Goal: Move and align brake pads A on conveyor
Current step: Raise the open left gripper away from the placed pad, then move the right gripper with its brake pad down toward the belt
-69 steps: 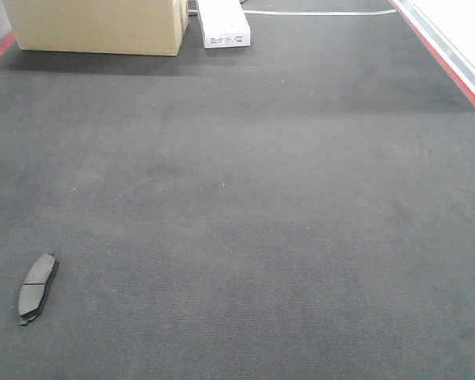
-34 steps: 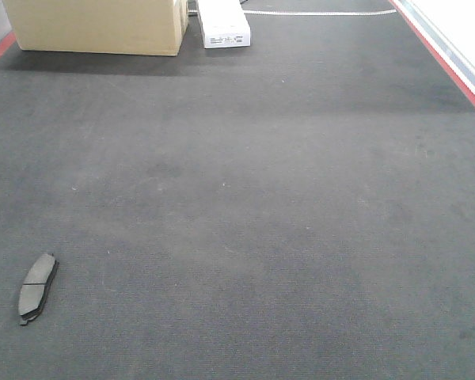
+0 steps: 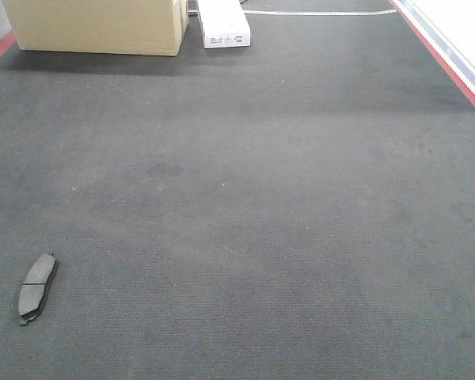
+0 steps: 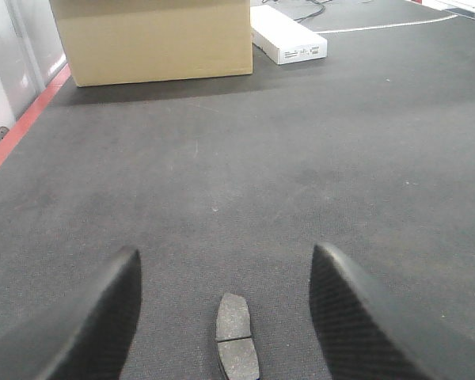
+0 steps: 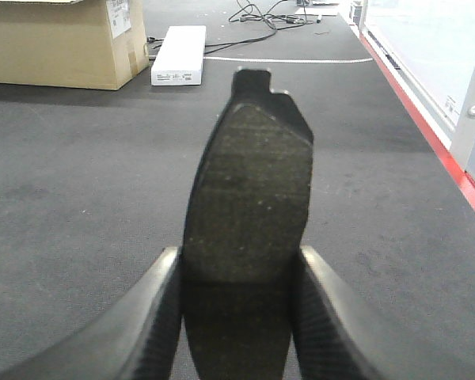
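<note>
Item 1: left gripper (image 4: 226,261), fingers spread. I see a brake pad (image 4: 237,342) flat on the conveyor (image 3: 261,198) between them, long axis pointing away from the wrist; I judge this arm the nearer.
Item 2: right gripper (image 5: 237,265), pinching a second brake pad (image 5: 249,214) on end.
Far end: cardboard box (image 3: 95,28), white carton (image 3: 223,25).

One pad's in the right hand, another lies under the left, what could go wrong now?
The right hand grips its brake pad around the middle only, so it might pivot or slip. The open left hand hangs over the lying pad; an off-centre descent could nudge it askew.
</note>
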Controlling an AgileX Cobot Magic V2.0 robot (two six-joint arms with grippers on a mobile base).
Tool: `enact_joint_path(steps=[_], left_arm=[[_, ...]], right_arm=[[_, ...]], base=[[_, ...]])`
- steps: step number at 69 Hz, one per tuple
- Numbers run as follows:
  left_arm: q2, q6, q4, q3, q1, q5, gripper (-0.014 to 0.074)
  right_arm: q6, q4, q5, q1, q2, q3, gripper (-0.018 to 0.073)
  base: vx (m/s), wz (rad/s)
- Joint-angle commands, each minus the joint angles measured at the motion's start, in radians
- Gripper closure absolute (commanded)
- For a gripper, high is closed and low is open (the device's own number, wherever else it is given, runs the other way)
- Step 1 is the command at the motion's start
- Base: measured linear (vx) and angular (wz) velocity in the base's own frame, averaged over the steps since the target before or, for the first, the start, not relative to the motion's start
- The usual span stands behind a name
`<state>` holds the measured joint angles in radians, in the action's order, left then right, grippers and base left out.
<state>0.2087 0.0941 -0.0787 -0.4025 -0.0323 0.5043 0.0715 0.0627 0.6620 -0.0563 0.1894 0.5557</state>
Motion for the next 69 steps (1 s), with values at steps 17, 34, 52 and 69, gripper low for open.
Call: enact_joint_path(steps=[17,34,52,69], left_arm=[[0.009,0.0,-0.011,-0.024,-0.003,-0.071,0.0164],[0.009,0.0,-0.011,-0.024,-0.003,-0.071,0.0164],[0.009,0.0,-0.011,-0.024,-0.003,-0.071,0.0164],[0.009,0.0,-0.011,-0.024,-0.003,-0.071,0.0164]], right_arm=[[0.007,-0.002,-0.098,0.003,0.017,0.027,0.0565],[0.007,-0.002,-0.137,0.003,0.017,0.027,0.0565],[-0.002,0.002,-0.144,0.003,0.017,0.027,0.0565],[-0.024,0.074,-0.072,0.003,0.122,0.051,0.056]], base=[[0.0,0.0],[0.0,0.0],[0.0,0.0],[0.0,0.0]])
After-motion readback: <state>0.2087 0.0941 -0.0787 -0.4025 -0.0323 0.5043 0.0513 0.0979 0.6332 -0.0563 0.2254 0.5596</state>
